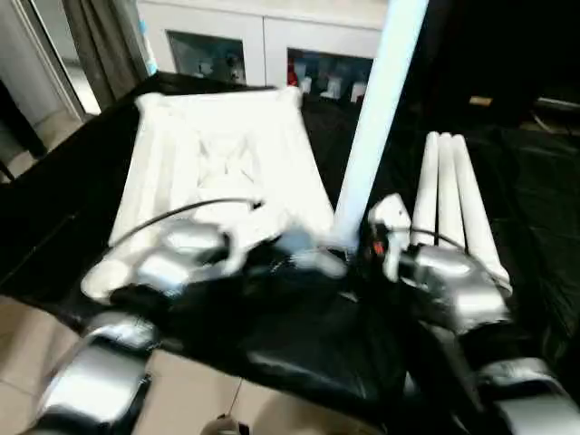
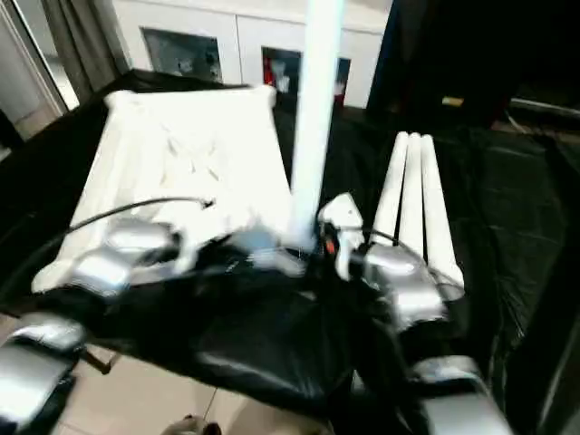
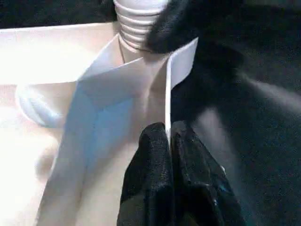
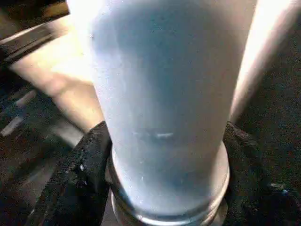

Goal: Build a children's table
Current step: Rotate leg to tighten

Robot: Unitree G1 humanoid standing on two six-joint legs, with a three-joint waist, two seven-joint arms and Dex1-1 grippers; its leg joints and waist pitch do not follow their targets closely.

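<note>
The upright leg (image 1: 373,118) stands between the right fingers (image 4: 75,174); left fingers (image 3: 155,160) pinch the tabletop (image 1: 217,154) rim.

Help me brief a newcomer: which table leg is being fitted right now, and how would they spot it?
On the black-covered bench lies the white tabletop, ribbed underside up. At its near right corner one white leg stands upright, the right gripper around its base. The three other legs lie flat, side by side, to its right.

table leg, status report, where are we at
Left pincer shut on tabletop rim. Right pincer around upright leg at near corner. Three spare legs lying alongside, nothing blocking.
</note>
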